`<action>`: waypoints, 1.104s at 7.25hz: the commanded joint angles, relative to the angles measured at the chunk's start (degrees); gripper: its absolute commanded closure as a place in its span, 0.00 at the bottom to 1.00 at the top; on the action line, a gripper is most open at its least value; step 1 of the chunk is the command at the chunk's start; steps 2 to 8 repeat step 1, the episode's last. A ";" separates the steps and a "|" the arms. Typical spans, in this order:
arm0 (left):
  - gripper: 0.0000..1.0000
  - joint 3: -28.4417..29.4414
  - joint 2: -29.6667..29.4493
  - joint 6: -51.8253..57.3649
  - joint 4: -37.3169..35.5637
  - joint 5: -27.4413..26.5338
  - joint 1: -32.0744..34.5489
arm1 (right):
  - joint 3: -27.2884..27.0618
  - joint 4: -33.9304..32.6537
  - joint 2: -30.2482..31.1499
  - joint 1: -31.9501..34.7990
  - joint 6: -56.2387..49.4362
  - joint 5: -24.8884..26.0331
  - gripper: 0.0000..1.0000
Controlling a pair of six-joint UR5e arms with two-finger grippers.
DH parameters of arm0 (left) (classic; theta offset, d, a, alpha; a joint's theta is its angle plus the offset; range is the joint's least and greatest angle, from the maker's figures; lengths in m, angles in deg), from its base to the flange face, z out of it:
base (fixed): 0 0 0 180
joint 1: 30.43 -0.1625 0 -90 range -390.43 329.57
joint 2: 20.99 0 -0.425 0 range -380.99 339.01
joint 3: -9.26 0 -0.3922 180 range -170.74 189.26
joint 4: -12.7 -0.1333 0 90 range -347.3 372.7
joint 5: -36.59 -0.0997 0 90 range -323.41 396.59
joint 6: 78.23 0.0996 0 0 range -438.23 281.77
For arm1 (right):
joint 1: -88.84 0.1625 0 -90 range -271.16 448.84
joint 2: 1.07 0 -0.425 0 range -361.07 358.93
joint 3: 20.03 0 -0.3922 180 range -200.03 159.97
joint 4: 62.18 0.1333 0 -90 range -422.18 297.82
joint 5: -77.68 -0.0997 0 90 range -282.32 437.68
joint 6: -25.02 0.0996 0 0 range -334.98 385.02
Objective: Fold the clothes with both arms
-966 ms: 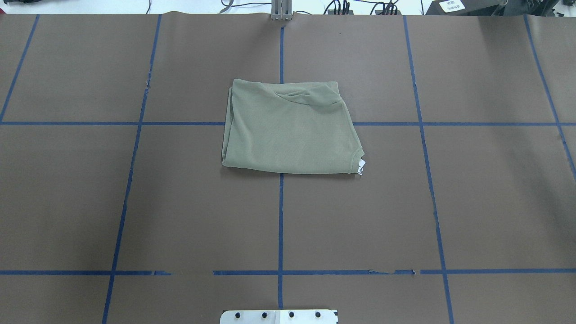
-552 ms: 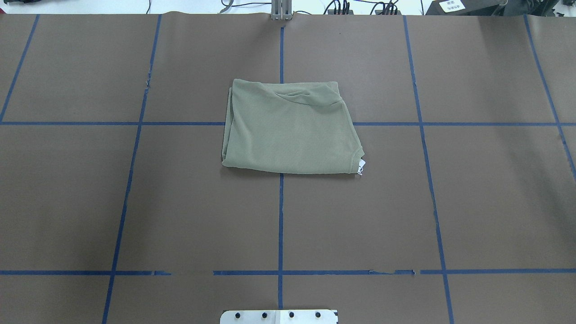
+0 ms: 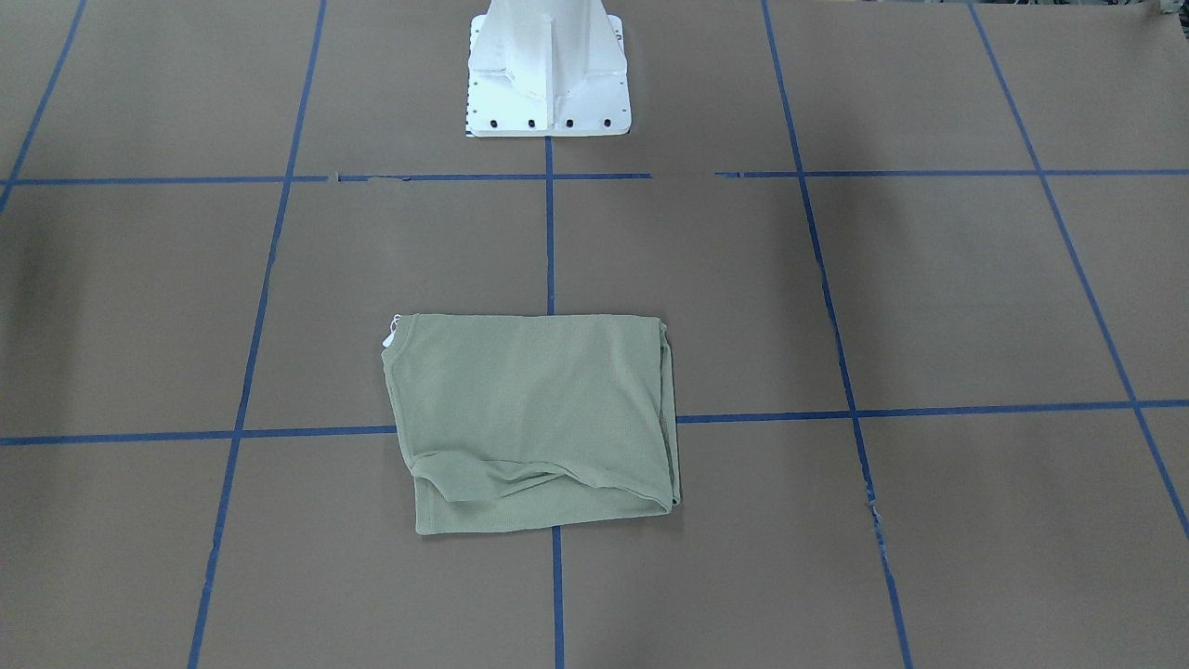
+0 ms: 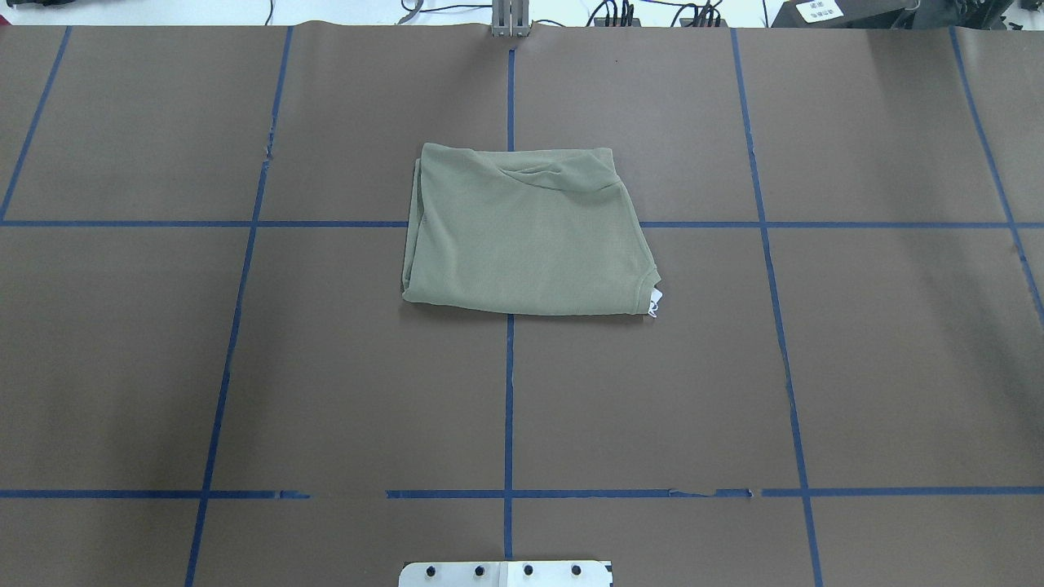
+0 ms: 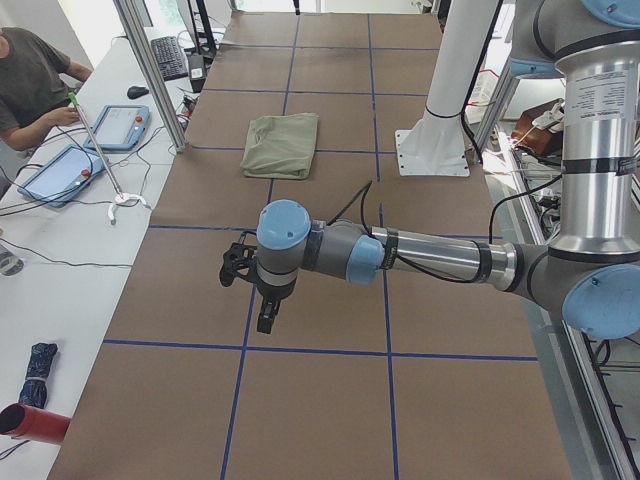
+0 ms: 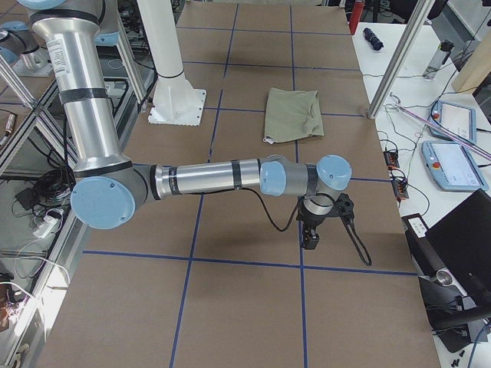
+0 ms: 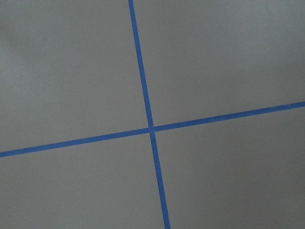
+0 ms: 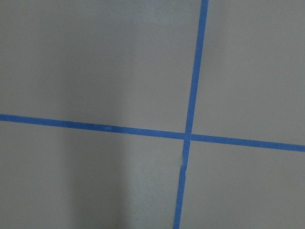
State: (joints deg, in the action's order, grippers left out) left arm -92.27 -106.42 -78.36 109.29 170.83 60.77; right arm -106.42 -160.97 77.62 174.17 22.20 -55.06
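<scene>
Centrally, folded shirt [image 4: 522,236], edges crossing tape lines [image 4: 509,391]

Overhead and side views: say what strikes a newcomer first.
A sage-green shirt, folded into a rectangle, lies at the middle of the brown table with its blue tape grid. In the side views the left arm and right arm reach over the table's ends, clear of the shirt.

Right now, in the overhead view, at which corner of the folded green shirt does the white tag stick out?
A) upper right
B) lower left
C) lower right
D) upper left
C: the white tag peeks out at the lower right corner of the shirt, on the edge toward the robot.
</scene>
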 commanded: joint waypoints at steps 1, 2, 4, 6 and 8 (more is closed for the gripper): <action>0.00 0.19 1.31 0.04 -0.27 -0.29 0.21 | -0.36 0.08 0.33 0.01 0.00 -0.41 0.00; 0.00 0.19 1.31 0.04 -0.27 -0.29 0.21 | -0.36 0.08 0.33 0.01 0.00 -0.41 0.00; 0.00 0.19 1.31 0.04 -0.27 -0.29 0.21 | -0.36 0.08 0.33 0.01 0.00 -0.41 0.00; 0.00 0.19 1.31 0.04 -0.27 -0.29 0.21 | -0.36 0.08 0.33 0.01 0.00 -0.41 0.00; 0.00 0.19 1.31 0.04 -0.27 -0.29 0.21 | -0.36 0.08 0.33 0.01 0.00 -0.41 0.00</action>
